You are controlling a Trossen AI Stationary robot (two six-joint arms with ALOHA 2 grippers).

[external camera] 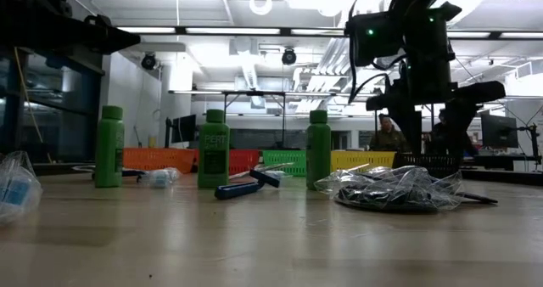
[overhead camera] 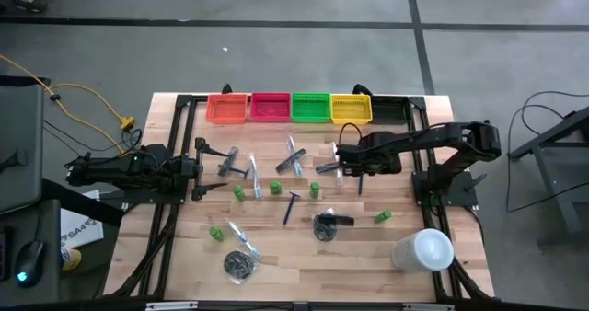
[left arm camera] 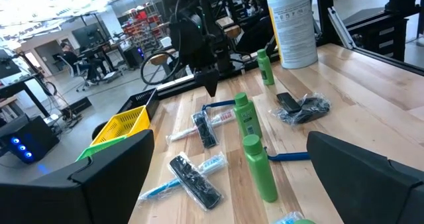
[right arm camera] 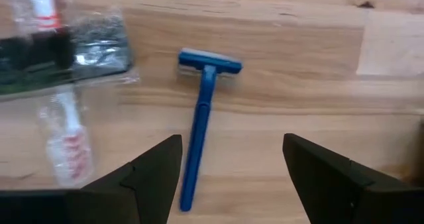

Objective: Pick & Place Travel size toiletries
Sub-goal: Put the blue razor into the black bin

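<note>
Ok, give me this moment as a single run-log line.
right claw: open, above blue razor | left claw: open, waiting at left side | held: nothing

The right arm reaches from the table's right side toward the middle, its elbow raised and its forearm stretched out level above the wood. The right gripper (overhead camera: 345,162) points down at the tabletop and hangs just above it, its two dark fingers (right arm camera: 156,174) spread apart with nothing between them. The left arm lies low along the table's left edge, folded back on itself. The left gripper (overhead camera: 199,170) faces across the table, fingers (left arm camera: 126,164) spread wide and empty.
</note>
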